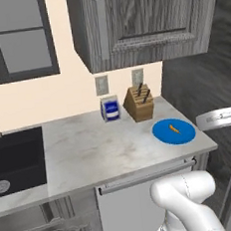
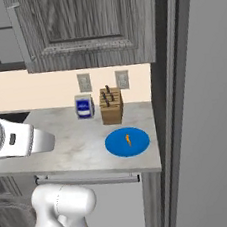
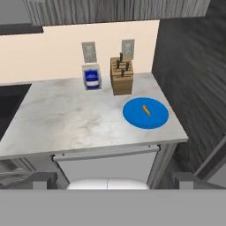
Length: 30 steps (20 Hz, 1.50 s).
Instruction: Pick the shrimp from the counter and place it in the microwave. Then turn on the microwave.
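The shrimp (image 1: 174, 129) (image 2: 129, 140) (image 3: 146, 111) is a tiny orange curved piece lying on a round blue plate (image 1: 186, 135) (image 2: 115, 144) (image 3: 132, 115) at the right end of the marble counter. In the hand view my gripper (image 3: 117, 180) hangs well back from the counter's front edge and above it. It is open wide, one dark fingertip (image 3: 42, 180) at each lower side, with nothing between them. The shrimp lies far ahead of the fingers and a little to the right. The microwave is out of view.
A wooden knife block (image 1: 139, 104) (image 3: 122, 78) and a blue-and-white box (image 1: 110, 109) (image 3: 92, 77) stand at the back wall. A black sink (image 1: 16, 159) lies at the left. Grey cabinets (image 1: 143, 20) hang overhead, and a dark tall panel (image 3: 190, 66) walls off the counter's right end.
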Available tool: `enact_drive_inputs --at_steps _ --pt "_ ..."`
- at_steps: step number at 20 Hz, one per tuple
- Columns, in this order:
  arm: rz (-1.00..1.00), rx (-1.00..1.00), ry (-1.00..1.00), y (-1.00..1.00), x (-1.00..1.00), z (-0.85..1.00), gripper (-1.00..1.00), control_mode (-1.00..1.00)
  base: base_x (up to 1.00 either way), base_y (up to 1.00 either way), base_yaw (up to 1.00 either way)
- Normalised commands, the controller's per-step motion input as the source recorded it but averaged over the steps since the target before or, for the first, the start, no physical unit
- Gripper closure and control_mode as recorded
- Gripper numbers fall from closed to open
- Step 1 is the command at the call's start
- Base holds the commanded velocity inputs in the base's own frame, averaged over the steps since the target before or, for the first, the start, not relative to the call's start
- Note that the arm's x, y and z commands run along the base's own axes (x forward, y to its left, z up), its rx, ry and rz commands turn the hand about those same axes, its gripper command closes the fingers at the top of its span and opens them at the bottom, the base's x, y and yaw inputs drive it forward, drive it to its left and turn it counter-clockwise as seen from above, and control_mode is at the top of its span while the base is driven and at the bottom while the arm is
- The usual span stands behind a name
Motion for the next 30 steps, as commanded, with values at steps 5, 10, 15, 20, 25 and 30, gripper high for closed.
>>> enact_drive_inputs --at_steps 5,10,15,20,25,30 --pt "0.00 0.00 0.00 0.00 0.00 0.00 -1.00 1.00 0.29 0.09 0.00" --pt "0.00 0.00 0.00 0.00 0.00 0.00 -1.00 1.00 0.25 0.03 0.00" --pt "0.00 0.00 0.00 0.00 0.00 0.00 -1.00 1.00 0.45 0.05 0.00" --pt "0.00 0.00 0.00 0.00 0.00 0.00 -1.00 1.00 0.32 0.05 0.00" --pt "0.00 0.00 0.00 0.00 0.00 0.00 -1.00 1.00 0.06 0.00 0.00" --pt "0.00 0.00 0.00 0.00 0.00 0.00 -1.00 1.00 0.00 0.00 0.00"
